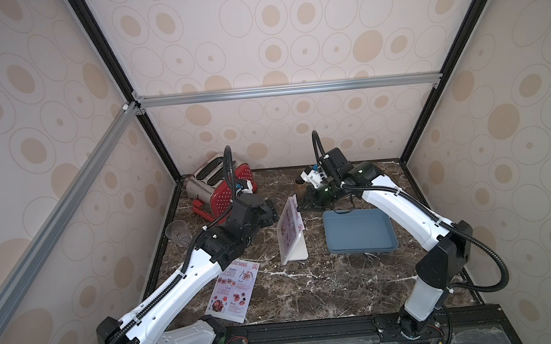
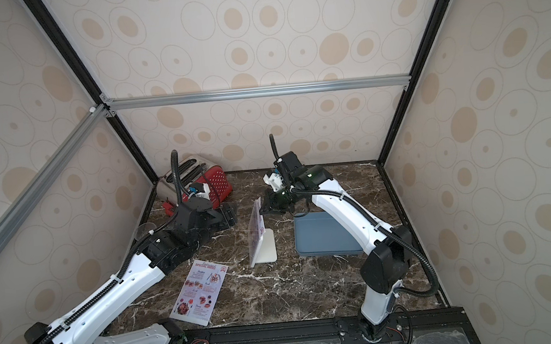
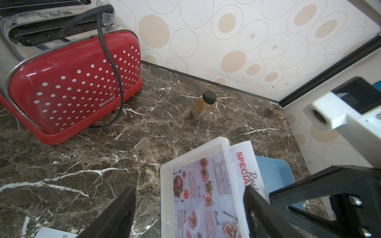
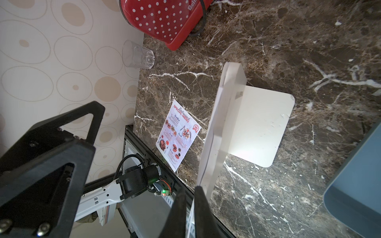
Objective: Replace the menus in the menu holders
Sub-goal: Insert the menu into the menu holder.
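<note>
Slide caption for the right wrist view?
The right gripper pinches the menu sticking out of the menu holder; a second menu lies flat on the marble table.

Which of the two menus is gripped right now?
The white paper menu standing in the clear acrylic holder: the right gripper pinches its protruding top edge. Its twin lies flat on the marble table, untouched.

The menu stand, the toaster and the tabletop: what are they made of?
Stand: likely acrylic, a clear glossy front you can read through, on an opaque white base. Toaster: glossy red side with white dots, probably painted metal or plastic, and a shiny steel-looking top. Tabletop: dark brown marble look with white veins; real stone or print, can't tell.
</note>
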{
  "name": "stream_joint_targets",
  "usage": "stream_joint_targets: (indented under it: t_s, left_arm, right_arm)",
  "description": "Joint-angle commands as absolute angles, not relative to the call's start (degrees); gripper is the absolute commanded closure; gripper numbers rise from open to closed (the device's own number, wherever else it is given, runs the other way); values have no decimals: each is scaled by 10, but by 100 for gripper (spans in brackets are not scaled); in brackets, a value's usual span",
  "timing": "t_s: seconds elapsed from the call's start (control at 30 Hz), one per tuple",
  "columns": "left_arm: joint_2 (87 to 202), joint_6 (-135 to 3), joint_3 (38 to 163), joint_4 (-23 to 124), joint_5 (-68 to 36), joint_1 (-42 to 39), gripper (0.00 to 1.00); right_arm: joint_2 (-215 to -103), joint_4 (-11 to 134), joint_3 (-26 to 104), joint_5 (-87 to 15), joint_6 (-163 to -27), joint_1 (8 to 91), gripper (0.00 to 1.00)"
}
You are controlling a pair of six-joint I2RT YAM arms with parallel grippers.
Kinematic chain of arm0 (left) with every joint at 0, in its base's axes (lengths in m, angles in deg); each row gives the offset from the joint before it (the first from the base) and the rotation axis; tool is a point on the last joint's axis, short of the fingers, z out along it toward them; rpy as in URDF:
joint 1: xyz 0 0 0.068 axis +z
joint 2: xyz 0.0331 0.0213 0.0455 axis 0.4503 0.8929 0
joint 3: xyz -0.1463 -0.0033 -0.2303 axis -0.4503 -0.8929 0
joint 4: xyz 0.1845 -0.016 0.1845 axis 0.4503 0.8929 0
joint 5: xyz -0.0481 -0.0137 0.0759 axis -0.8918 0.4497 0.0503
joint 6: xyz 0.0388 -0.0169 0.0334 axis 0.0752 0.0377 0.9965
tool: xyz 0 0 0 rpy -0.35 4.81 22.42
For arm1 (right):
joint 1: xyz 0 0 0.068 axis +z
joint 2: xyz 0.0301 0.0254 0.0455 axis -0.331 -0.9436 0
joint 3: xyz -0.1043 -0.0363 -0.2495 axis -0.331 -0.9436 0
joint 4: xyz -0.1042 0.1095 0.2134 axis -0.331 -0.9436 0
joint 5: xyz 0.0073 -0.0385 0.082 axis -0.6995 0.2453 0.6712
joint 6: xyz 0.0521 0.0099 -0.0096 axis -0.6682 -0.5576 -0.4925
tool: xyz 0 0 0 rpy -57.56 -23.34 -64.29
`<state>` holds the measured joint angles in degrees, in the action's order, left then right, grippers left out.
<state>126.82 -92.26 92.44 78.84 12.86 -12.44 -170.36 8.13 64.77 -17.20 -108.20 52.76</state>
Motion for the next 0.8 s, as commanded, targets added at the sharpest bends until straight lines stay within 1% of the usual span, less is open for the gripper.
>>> stream_joint_targets:
  t_s: [0.0, 0.3, 0.77]
  left_arm:
    - [1265, -932, 928, 797, 129, -120, 19]
    - [1266, -934, 929, 799, 125, -120, 19]
    - [1280, -934, 937, 798, 111, -120, 19]
  right_arm:
    - [-1710, 72, 651, -169, -1081, 534, 93]
    - [-1721, 82, 639, -175, -1088, 541, 98]
    - [-1739, 96, 617, -180, -1083, 552, 99]
